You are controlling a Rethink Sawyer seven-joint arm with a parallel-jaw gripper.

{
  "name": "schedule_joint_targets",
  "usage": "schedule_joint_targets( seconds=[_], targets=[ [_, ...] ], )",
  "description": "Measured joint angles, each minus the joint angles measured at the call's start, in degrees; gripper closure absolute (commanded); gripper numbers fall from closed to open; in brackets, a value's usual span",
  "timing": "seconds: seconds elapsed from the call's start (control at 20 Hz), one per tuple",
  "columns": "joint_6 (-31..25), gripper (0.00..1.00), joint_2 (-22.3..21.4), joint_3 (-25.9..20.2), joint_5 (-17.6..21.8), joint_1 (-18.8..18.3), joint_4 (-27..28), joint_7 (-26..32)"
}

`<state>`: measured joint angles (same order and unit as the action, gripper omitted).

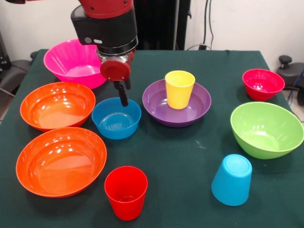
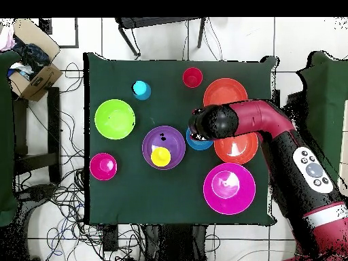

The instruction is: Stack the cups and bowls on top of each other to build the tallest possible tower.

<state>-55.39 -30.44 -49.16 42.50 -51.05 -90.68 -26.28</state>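
A red and black robot arm reaches down over a green table (image 1: 190, 166) scattered with bright plastic bowls and cups; no tower exists yet. Its end effector (image 1: 123, 97) hangs over the far rim of the small blue bowl (image 1: 116, 118), one dark finger pointing down above the rim. The step in hand looks like a rim grasp of this bowl: to do it well, the fingers should straddle the wall squarely and close firmly, then lift straight up so the bowl does not tip or nudge the nearby orange bowls. Only one finger shows clearly, but the gripper is open, not closed on the rim. Two orange bowls (image 1: 58, 105) (image 1: 61, 161) sit at left, a magenta bowl (image 1: 76, 61) far left, a yellow cup (image 1: 179, 89) stands in the purple bowl (image 1: 176, 105) at centre, a lime bowl (image 1: 266, 129) and crimson bowl (image 1: 262, 84) at right, a red cup (image 1: 126, 192) and an upturned light blue cup (image 1: 232, 179) nearest.
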Motion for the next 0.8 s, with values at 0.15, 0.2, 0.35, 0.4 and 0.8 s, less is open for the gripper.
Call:
schedule_joint_targets(
  seconds=[0.15,0.2,0.35,0.4,0.8],
  targets=[
    [-0.01,0.0,0.47,0.0,1.02,0.02,0.0,0.0],
    [-0.01,0.0,0.65,0.0,1.45,0.03,0.0,0.0],
    [-0.01,0.0,1.38,0.01,2.51,0.05,-0.01,0.0],
    [-0.01,0.0,1.53,0.01,2.69,0.04,-0.01,0.0],
    [-0.01,0.0,1.65,0.02,3.39,0.04,-0.04,0.0]
  ],
)
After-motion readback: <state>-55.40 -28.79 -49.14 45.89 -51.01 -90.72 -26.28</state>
